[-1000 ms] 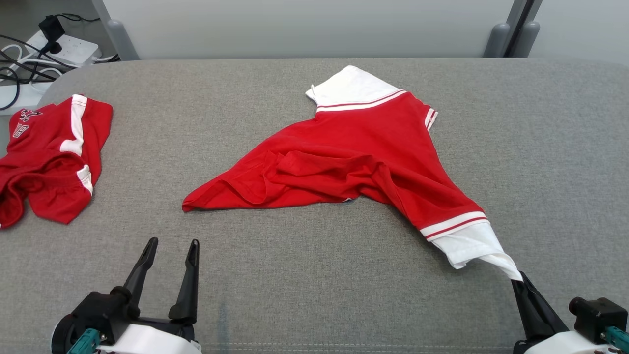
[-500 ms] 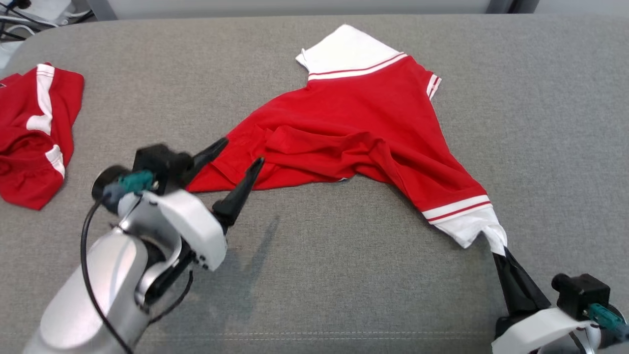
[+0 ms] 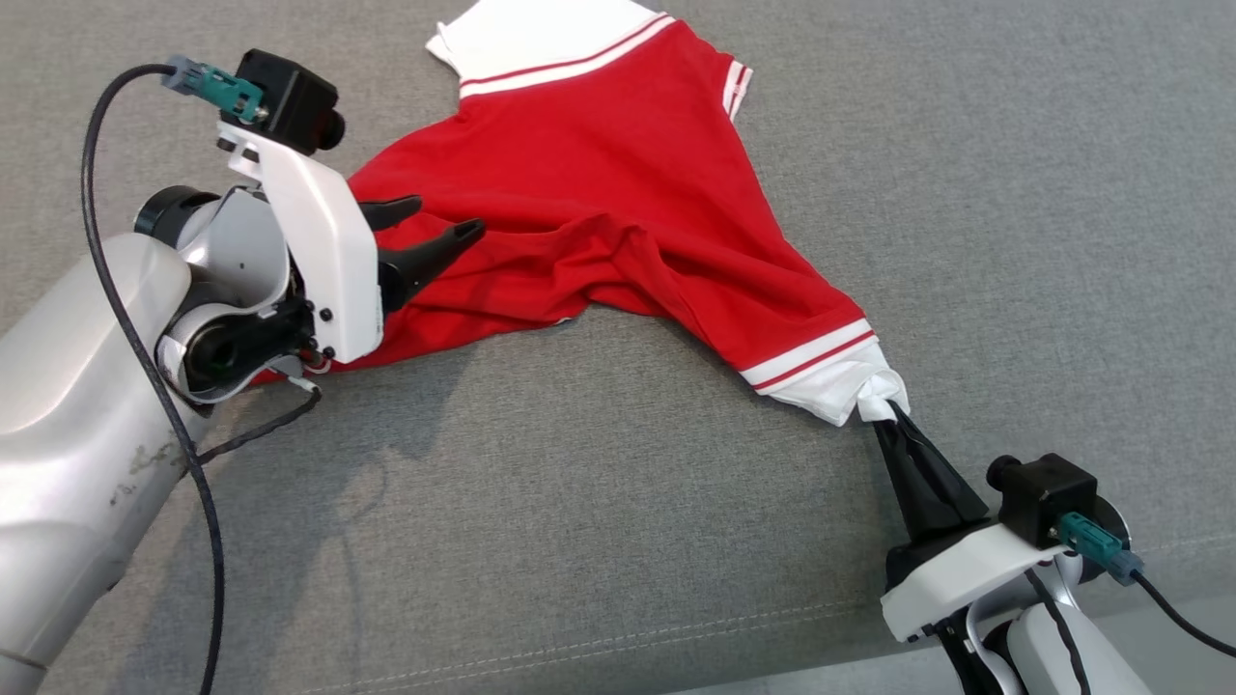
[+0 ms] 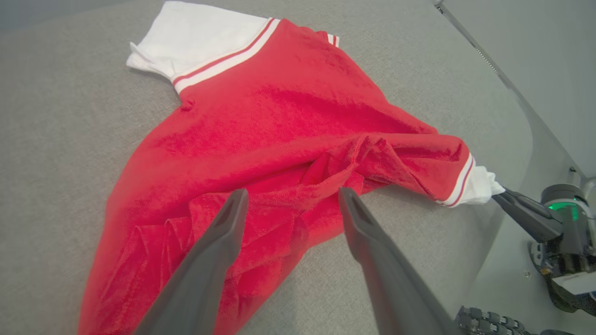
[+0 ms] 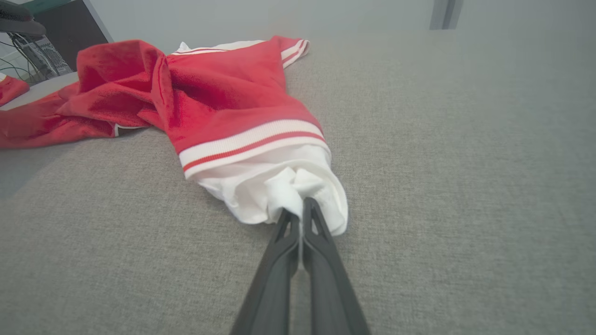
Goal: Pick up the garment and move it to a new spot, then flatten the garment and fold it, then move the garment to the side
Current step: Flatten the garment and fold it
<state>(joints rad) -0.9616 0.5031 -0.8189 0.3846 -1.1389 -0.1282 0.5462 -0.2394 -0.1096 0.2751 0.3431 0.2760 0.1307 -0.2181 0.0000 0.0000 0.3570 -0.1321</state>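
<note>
Grey fabric surface (image 3: pixel 618 502), pale wall (image 5: pixel 279 18)

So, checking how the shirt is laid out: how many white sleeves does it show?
2. The far sleeve lies flat at the top of the head view; the near sleeve is bunched at lower right, pinched by the right gripper.

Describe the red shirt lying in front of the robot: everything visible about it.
The red shirt looks like soft knit cloth: red body, white sleeves trimmed with red and white stripes. It lies spread but rumpled on the grey upholstered surface, folds bunched along its near edge. The right hand is shut on the tip of the near white sleeve, bunched to a point. The open left hand is over its rumpled red edge.
</note>
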